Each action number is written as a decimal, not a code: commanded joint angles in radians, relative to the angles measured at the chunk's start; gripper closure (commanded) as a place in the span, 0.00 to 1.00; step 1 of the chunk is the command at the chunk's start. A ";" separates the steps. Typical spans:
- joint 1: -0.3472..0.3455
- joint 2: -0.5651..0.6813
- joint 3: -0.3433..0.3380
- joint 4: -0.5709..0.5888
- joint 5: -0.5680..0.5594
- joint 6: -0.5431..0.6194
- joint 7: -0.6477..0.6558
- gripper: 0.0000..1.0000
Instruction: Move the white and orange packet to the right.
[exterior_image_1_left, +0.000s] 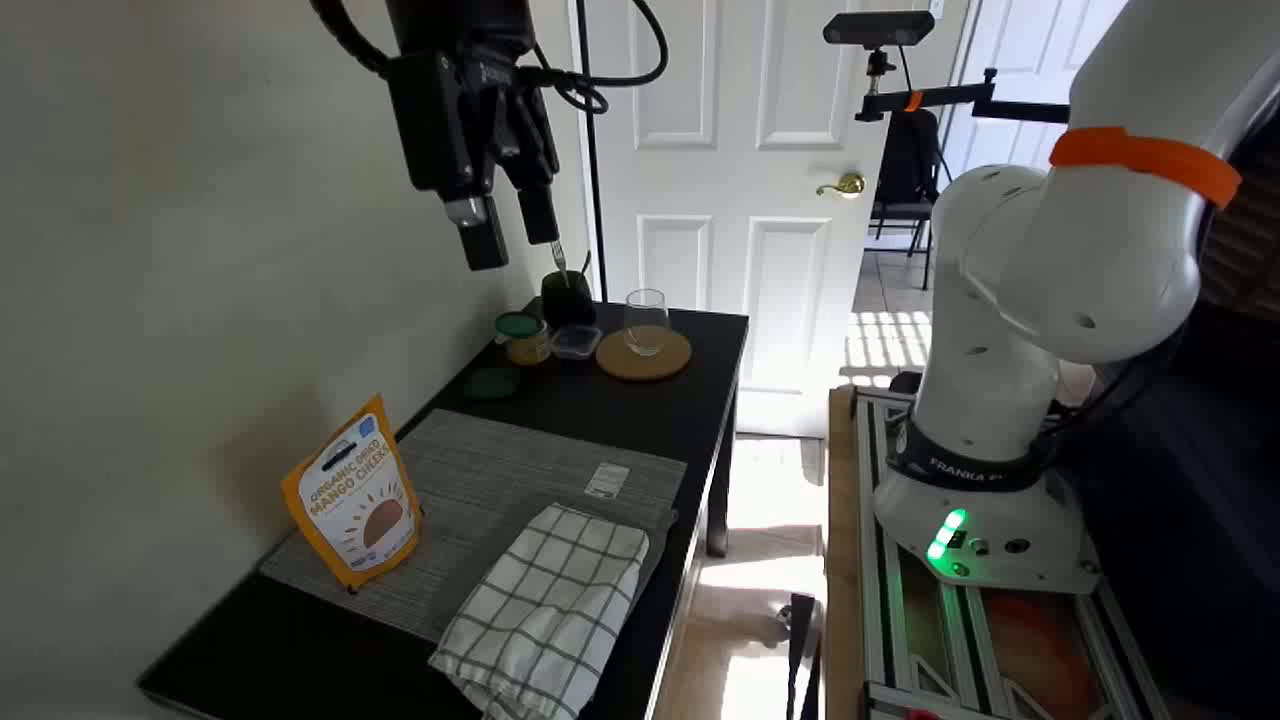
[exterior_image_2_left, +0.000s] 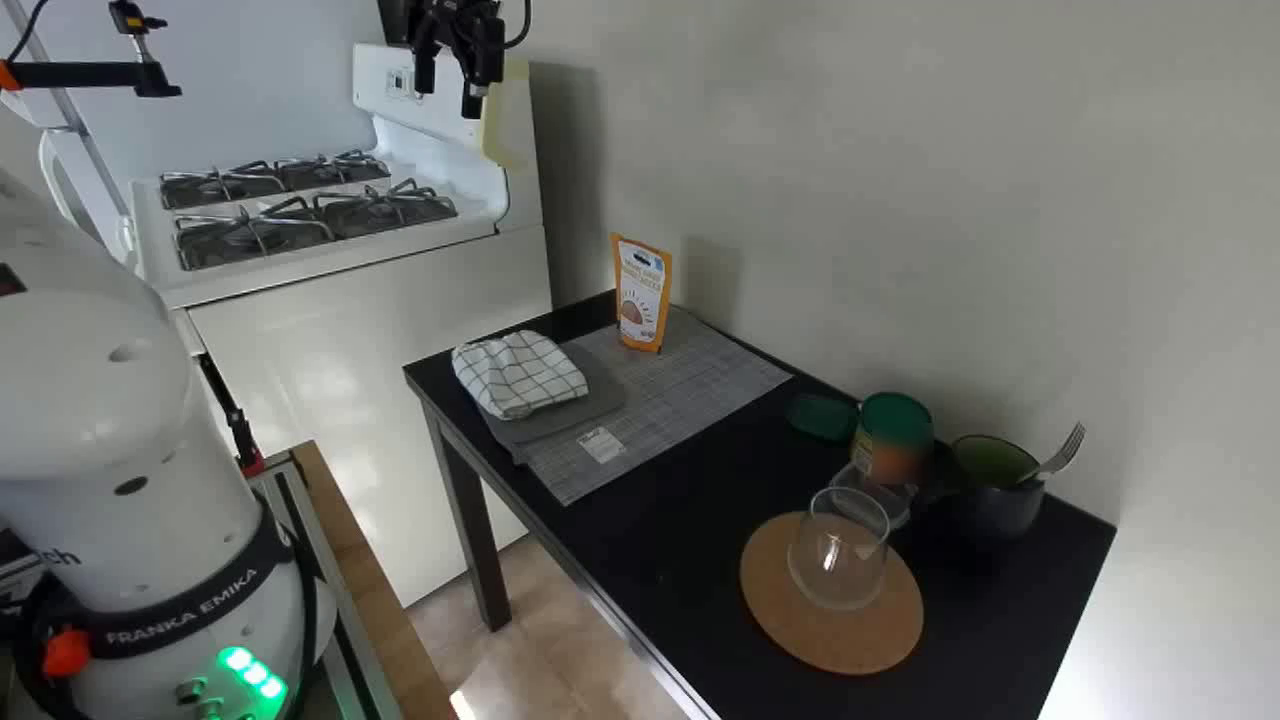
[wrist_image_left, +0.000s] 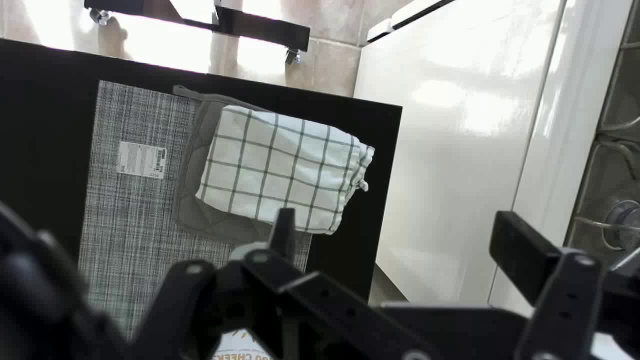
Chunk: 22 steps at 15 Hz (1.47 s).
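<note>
Wrist view: your end effector spread, empty; packet ungrasped at 7 o'clock. Grasp, rightward move seemingly remain.

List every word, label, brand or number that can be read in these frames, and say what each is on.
"ORGANIC DRIED MANGO CHEEKS": front of the white and orange packet.
"FRANKA EMIKA": dark band around the base of the robot arm.
"ch": the robot arm just above that band; only these letters show.
Too small to read: the packet's fine print and the white label on the gray placemat.
</note>
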 joint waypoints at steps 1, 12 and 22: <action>-0.013 0.000 0.010 0.003 0.003 -0.004 -0.003 0.00; -0.044 0.009 0.005 0.002 0.063 0.063 0.132 0.00; -0.118 0.134 0.055 0.006 0.043 0.444 0.567 0.00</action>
